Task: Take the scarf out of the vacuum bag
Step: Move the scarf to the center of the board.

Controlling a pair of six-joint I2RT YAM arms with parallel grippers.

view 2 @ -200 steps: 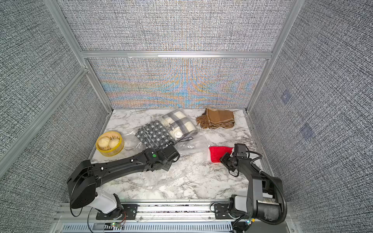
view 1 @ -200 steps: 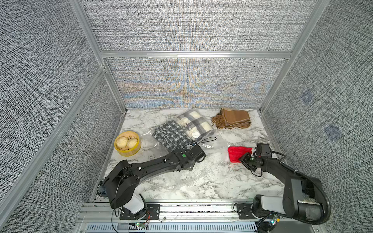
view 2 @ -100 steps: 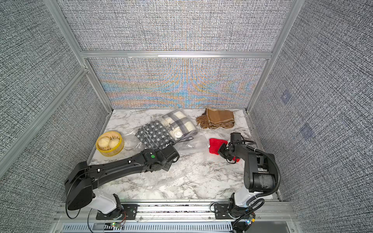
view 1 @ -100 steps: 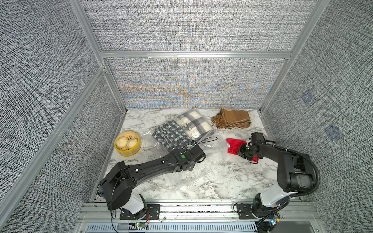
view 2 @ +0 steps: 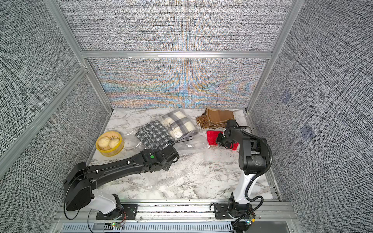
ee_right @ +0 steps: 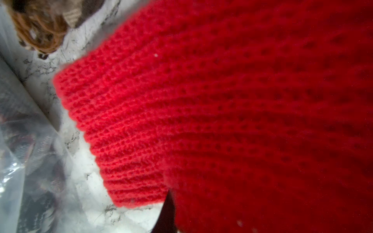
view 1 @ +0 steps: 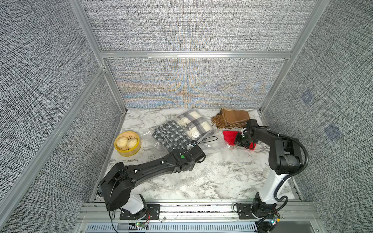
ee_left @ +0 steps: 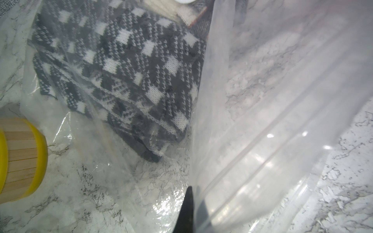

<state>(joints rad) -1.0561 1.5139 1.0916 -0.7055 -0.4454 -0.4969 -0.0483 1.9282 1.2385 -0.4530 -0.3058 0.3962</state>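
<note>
Our left gripper (ee_left: 188, 209) pinches the crinkly clear vacuum bag (view 1: 213, 144), right gripper (view 1: 240, 139) the red knitted scarf (view 1: 229, 137); film might slip.

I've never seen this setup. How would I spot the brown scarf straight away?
Find the marble table, then its far right corner. The brown scarf lies folded there, outside the clear bag. Plain brown with a fringe, it differs from the red knit in front and the patterned scarf and plaid scarf bagged beside it.
</note>
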